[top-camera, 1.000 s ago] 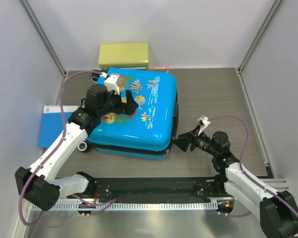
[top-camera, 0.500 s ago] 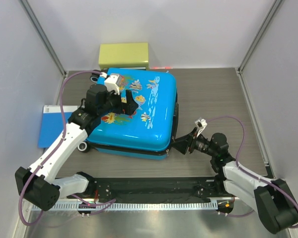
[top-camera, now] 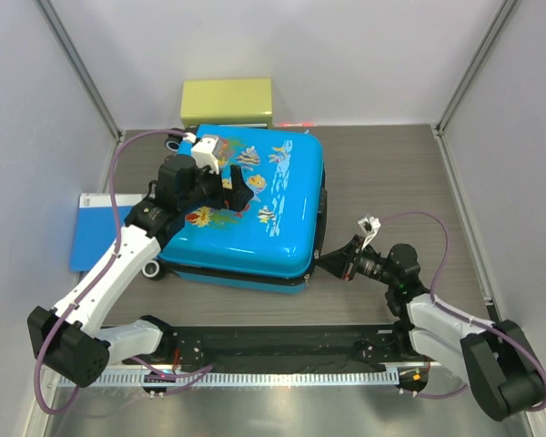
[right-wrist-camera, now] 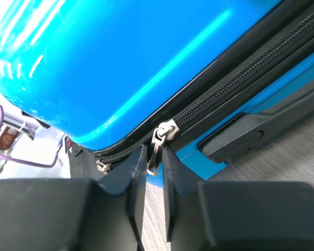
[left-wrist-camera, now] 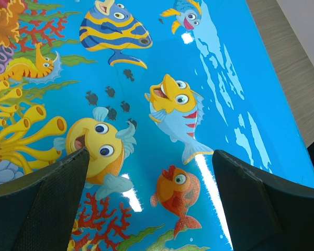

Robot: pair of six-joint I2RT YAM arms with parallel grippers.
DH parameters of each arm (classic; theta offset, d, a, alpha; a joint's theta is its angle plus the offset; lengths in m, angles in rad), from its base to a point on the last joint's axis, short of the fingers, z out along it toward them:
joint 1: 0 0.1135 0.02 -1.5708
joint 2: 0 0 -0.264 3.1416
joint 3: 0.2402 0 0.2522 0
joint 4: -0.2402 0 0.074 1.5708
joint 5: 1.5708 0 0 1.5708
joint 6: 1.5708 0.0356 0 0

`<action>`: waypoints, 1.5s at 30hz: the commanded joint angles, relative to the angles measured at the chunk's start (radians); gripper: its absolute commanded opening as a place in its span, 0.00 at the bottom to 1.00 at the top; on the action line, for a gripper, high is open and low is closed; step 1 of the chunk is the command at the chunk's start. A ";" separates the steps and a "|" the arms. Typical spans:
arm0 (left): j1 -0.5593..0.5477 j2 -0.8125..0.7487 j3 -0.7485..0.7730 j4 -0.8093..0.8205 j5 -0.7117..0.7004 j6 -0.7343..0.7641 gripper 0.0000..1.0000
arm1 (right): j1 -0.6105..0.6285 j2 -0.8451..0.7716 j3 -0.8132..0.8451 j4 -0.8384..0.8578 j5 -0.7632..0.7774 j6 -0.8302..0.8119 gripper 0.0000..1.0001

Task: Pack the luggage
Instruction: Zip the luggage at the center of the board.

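**A:** Well, start nearest the near edge of the tabletop [top-camera: 391, 173]; what is the right gripper [top-camera: 330, 264] doing?

**B:** It sits at the near right corner of the luggage [top-camera: 255, 209]; its fingers are drawn in close on either side of the zipper pull [right-wrist-camera: 155, 154], and they are still closing on it.

**A:** And the luggage itself?

**B:** Lying flat with its lid down, left of the tabletop's centre and reaching toward the far edge; the zip track [right-wrist-camera: 240, 89] runs along the side facing that gripper; a second slider [right-wrist-camera: 100, 166] sits just round the corner; which stretch is already zipped I cannot tell.

**A:** Further in?

**B:** The left gripper [left-wrist-camera: 150, 157] is over the printed lid with its fingers wide apart, holding nothing; whether it presses on the shell I cannot tell.

**A:** So what could go wrong?

**B:** The pull is thin and hangs loose; a grip on its edge alone could slip once the arm drags. A tug off the line of the track, above all round the curved corner, could jam the slider. If nothing steadies the lid, the case may roll on its wheels instead; then it could shove the blue folder [top-camera: 93, 232] at the left edge or the yellow-green box [top-camera: 226, 102] at the far edge.
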 commanded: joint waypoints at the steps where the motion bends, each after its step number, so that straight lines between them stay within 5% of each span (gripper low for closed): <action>1: 0.006 0.004 -0.014 -0.015 0.021 0.002 1.00 | 0.011 -0.088 0.030 -0.091 0.018 0.002 0.16; 16: 0.006 0.007 -0.014 -0.016 0.014 0.004 1.00 | 0.025 -0.098 0.003 -0.066 -0.038 0.122 0.04; 26: 0.006 0.025 -0.012 -0.018 0.019 -0.001 1.00 | 0.057 -0.346 0.037 -0.468 0.011 0.082 0.04; 31: 0.005 0.031 -0.020 -0.013 0.018 -0.006 1.00 | 0.061 -0.392 0.009 -0.488 -0.008 0.131 0.04; 37: 0.006 0.062 -0.032 0.002 0.025 -0.030 0.99 | 0.071 -0.409 0.011 -0.521 -0.024 0.130 0.13; 41: 0.005 0.082 -0.032 0.001 0.030 -0.038 0.98 | 0.074 -0.428 0.014 -0.522 -0.008 0.117 0.32; 45: 0.006 0.077 -0.033 0.001 0.021 -0.036 0.98 | 0.075 -0.411 0.023 -0.522 0.008 0.094 0.39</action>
